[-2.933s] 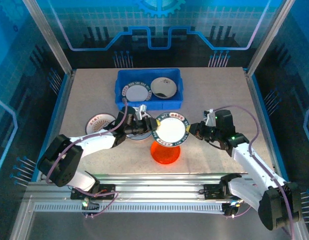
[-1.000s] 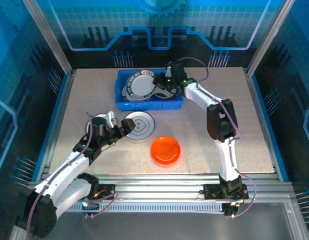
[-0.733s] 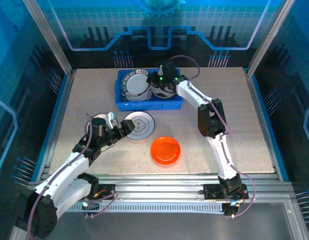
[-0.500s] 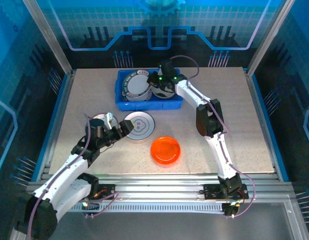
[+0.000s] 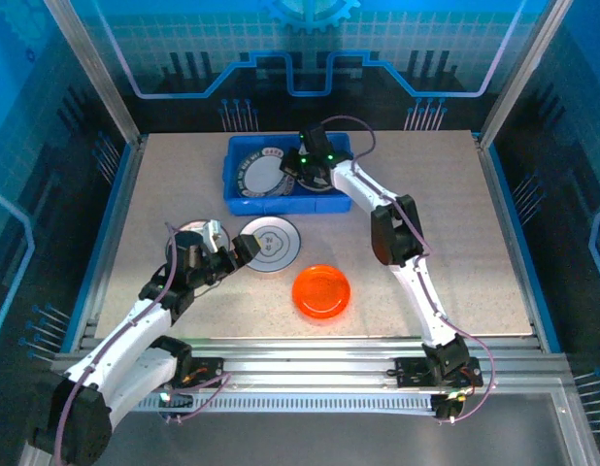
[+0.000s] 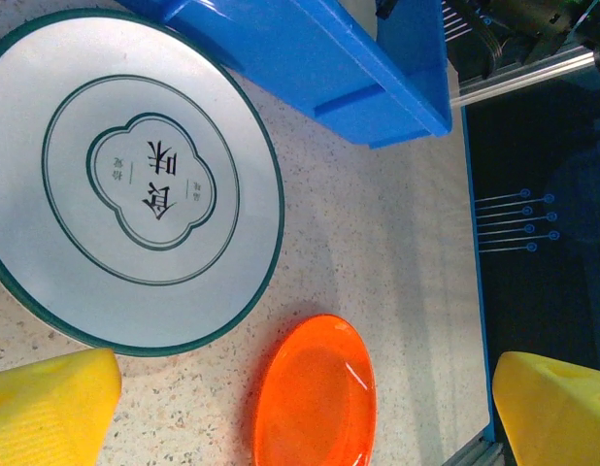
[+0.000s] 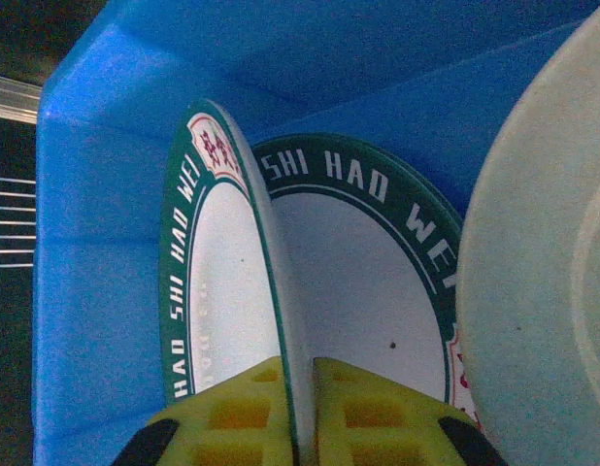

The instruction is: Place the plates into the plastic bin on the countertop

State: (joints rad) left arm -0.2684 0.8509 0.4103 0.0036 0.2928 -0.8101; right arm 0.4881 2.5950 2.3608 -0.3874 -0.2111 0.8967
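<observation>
Yellow pads: the right gripper point(image 7: 300, 419) has its two pads drawn close on either side of a rim, jaws nearly together, nipping a green-rimmed plate point(image 7: 217, 291) that stands on edge.
Held plate's writing: white capitals run round the green band, "HAO" and "SHI" legible, with a small red mark near the top.
Beneath it: a second green-rimmed plate point(image 7: 368, 291) lies flat, its band reading "SHI HAO WEI".
Beside that: a pale plate point(image 7: 543, 243), plain and blurred, at the right of the wrist view.
Around them: the blue bin point(image 7: 96, 194), with all three plates inside its walls; from above it sits at the far middle of the countertop point(image 5: 455, 214).
Other arm: the left gripper point(image 6: 300, 388) is spread wide with nothing between its fingers, low over the countertop on the near side of the bin.
Under its camera: a teal-lined plate point(image 6: 135, 175) lies flat on the stone, with Chinese characters inside a cloud-shaped outline at its centre; I cannot read them with certainty.
Next to it: an orange plate point(image 6: 315, 398), unmarked, just apart from the teal-lined one, both outside the bin.
</observation>
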